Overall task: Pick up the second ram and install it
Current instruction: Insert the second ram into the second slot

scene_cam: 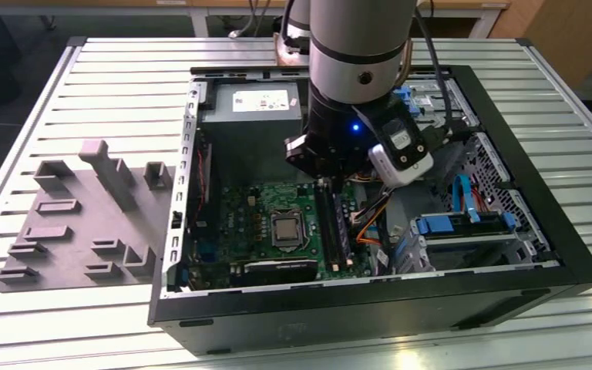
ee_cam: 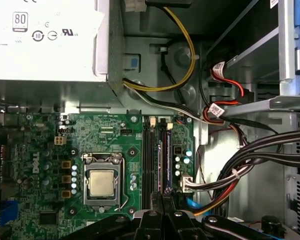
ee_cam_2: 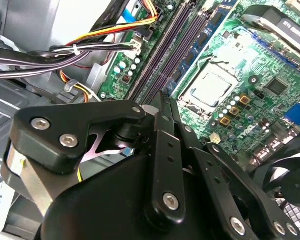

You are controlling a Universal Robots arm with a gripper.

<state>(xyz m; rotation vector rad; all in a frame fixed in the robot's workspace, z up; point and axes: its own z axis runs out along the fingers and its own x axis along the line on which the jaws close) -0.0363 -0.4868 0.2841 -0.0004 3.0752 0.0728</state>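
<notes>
Open computer case (scene_cam: 543,231) lies on its side on the slatted desk (scene_cam: 121,77). The grey holder blocks (scene_cam: 80,216) sit on the desk outside the case, toward the exterior view's left. The arm (scene_cam: 358,46) reaches straight down into the case. The gripper (scene_cam: 324,181) hangs over the green motherboard (scene_cam: 244,208), above the memory slots beside the processor socket (scene_cam: 287,229). In both wrist views the fingers (ee_cam_2: 162,145) are drawn together, tips meeting with no gap visible. They point down at the bank of long black slots (ee_cam: 149,160) beside the socket. The second ram (scene_cam: 333,227) reads as a dark, thin stick standing on edge along that slot bank, directly under the fingertips and running away from them toward the case's near wall in the exterior view. In the first wrist view it lines up with the fingertips as a narrow dark strip with a faint purplish sheen next to it. I cannot tell whether the tips pinch its top edge, press on it or sit just clear, as the contact is hidden by the gripper body. Bundled black, yellow and red cables (ee_cam: 255,160) run past the slot bank on the side away from the socket, apart from the fingers.
</notes>
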